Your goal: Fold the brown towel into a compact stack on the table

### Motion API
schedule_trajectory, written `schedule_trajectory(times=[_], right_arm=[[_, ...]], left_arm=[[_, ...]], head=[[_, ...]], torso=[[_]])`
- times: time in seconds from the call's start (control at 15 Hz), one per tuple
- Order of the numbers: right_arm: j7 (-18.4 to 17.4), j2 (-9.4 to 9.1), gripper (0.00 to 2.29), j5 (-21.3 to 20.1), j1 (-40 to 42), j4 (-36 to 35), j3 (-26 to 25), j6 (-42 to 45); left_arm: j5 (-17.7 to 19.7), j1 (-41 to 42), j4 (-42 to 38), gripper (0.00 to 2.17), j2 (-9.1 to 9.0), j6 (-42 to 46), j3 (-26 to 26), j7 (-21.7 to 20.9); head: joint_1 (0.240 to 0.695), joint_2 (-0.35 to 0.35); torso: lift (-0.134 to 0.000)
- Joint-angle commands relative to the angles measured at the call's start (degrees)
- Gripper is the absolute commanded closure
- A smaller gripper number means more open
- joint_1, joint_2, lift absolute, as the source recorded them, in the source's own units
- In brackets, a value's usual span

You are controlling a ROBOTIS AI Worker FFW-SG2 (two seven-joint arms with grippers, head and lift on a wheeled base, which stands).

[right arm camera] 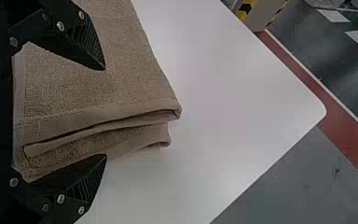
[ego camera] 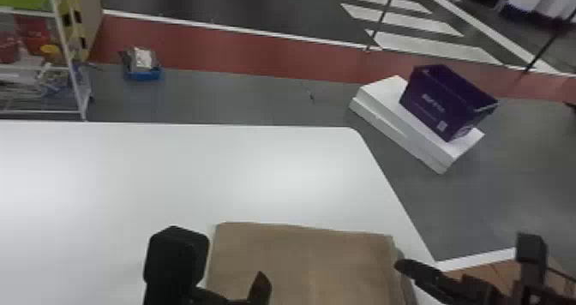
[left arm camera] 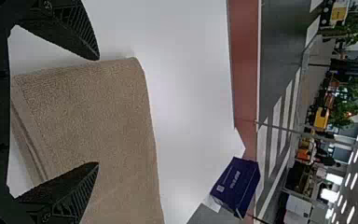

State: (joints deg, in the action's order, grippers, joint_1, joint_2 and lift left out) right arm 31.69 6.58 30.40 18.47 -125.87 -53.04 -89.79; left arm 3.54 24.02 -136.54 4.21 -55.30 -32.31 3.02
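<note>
While the brown terry-cloth towel (ego camera: 300, 261) was laid in flat, folded layers on the smooth white desk (ego camera: 193, 175), its two sides were each attended by a tool, presumably so that a further fold or a squaring could be managed evenly. At the left, the black two-fingered left tool (left arm camera: 98, 111) was held wide, with one finger angled over the cloth, the other at its edge and nothing pinched. At the right, where the layers were slightly staggered, the black two-fingered right tool (right arm camera: 105, 113) was also held wide and empty, its fingers spread about that edge; whether the cloth was touched could not be told.
</note>
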Motion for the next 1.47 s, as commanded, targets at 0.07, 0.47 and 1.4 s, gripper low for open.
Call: schedule_trajectory(times=[0.07, 0.47, 1.4], right_arm=[[-0.05, -0.43, 0.04, 1.07, 0.08, -0.78, -1.71, -0.30], [0.04, -1.04, 0.04, -0.07, 0.61, -0.34, -1.54, -0.30], [-0.32, -1.04, 0.06, -0.16, 0.08, -1.05, 0.05, -0.30]], left_arm=[[-0.03, -0.03, 1.80, 0.09, 0.01, 3.83, -2.06, -0.30], [3.05, -2.22, 11.38, 1.56, -0.78, 13.33, -4.08, -2.59], [1.11, -5.30, 19.82, 1.89, -0.69, 11.39, 0.40, -0.92]], head=[[0.695, -0.350], [0.695, -0.350], [0.695, -0.350]], torso=[[-0.124], [-0.124], [-0.124]])
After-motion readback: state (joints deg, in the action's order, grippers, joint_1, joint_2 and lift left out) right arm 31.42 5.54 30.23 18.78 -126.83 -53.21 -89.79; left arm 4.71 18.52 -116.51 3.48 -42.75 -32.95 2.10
